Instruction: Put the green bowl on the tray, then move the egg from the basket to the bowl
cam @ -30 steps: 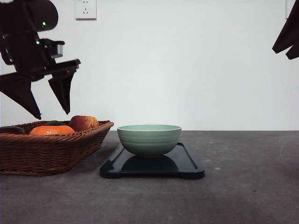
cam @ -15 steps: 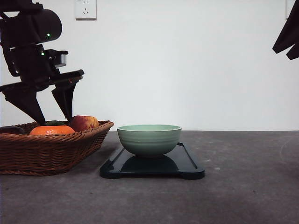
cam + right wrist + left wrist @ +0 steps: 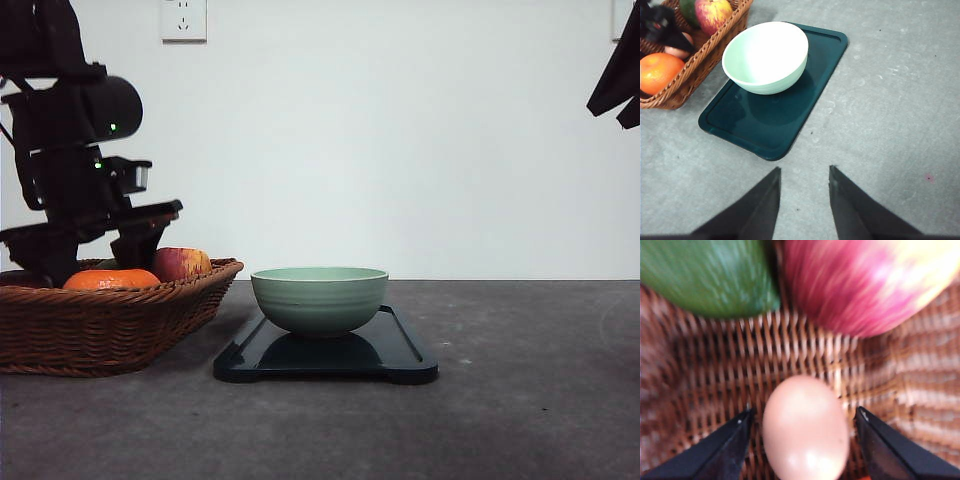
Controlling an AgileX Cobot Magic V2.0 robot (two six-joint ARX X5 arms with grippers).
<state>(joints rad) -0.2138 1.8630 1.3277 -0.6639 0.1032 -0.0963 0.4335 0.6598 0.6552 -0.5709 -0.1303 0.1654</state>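
Note:
The green bowl (image 3: 319, 298) (image 3: 766, 57) stands upright on the tray (image 3: 400, 355) (image 3: 790, 115), near the tray's basket end. A pale egg (image 3: 805, 432) (image 3: 676, 50) lies on the woven floor of the basket (image 3: 100, 325) (image 3: 705, 60). My left gripper (image 3: 804, 412) (image 3: 95, 255) is lowered into the basket and open, one finger on each side of the egg with a small gap at each. The front view hides its fingertips behind the basket rim and fruit. My right gripper (image 3: 805, 172) is open and empty, high over bare table beside the tray.
A red-yellow apple (image 3: 865, 285) (image 3: 180, 263) and a green fruit (image 3: 705, 275) lie just beyond the egg. An orange (image 3: 110, 279) (image 3: 657, 72) sits at the basket's near side. The right arm (image 3: 615, 75) hangs at the upper right. Grey table stretches right of the tray.
My left arm has come down from above the basket, and its open fingers now dip inside behind the rim. The bowl, tray and right arm have stayed put.

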